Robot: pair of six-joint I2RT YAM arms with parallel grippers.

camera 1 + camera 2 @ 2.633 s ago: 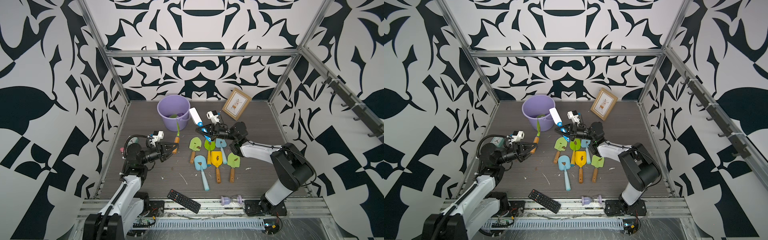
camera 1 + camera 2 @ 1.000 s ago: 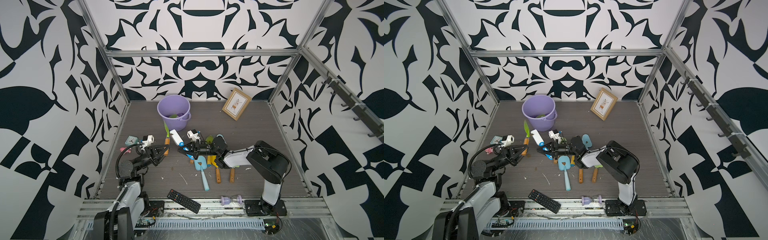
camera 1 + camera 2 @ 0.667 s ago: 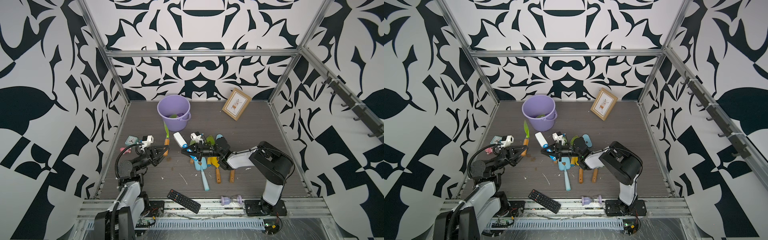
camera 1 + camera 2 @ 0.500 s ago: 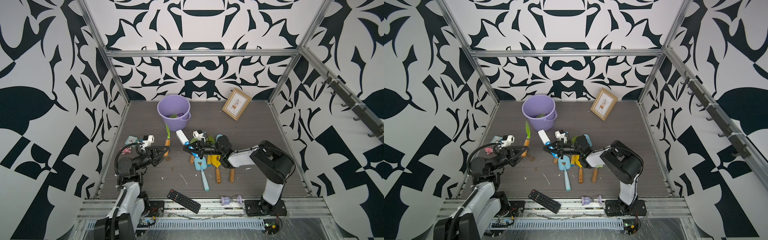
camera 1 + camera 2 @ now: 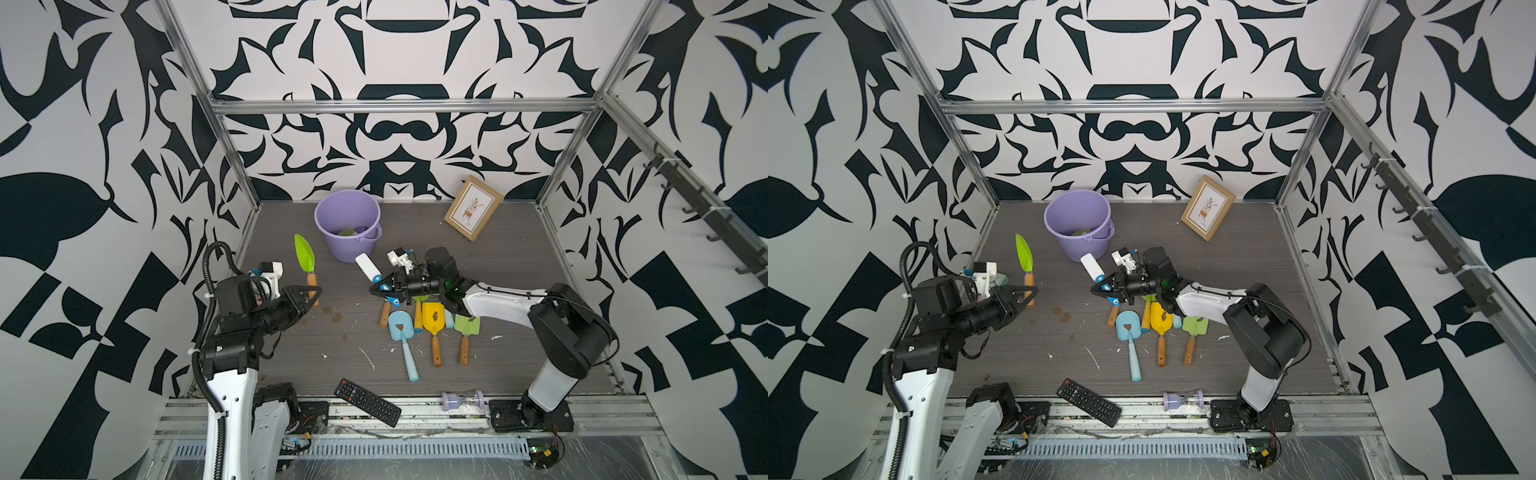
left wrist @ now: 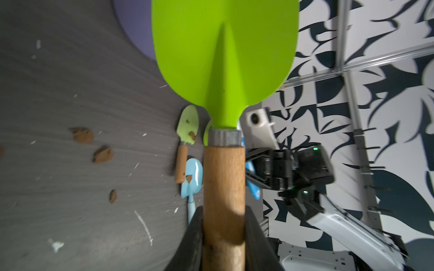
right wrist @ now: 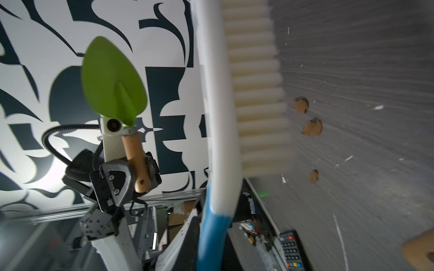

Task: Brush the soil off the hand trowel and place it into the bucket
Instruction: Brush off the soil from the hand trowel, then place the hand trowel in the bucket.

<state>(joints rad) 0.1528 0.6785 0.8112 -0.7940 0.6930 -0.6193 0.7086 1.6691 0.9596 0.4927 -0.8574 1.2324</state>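
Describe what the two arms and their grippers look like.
Both arms have white links between black joint housings. The left arm carries a thick black corrugated cable; the right arm shows a green light. The left gripper and right gripper are black, with tapering triangular fingers; a white camera mount sits behind each.

Left claw (image 6: 223, 237) is closed on the wooden handle of the green trowel (image 6: 223, 58), whose broad blade fills the upper frame. The grey table (image 6: 70, 211) carries several brown soil clumps (image 6: 102, 154) and white scraps, apart from the handle. A pale green trowel (image 6: 187, 127) and a light blue trowel (image 6: 192, 178) lie beyond, each bearing soil. The lilac bucket (image 6: 133, 25) is partly visible beside the blade.
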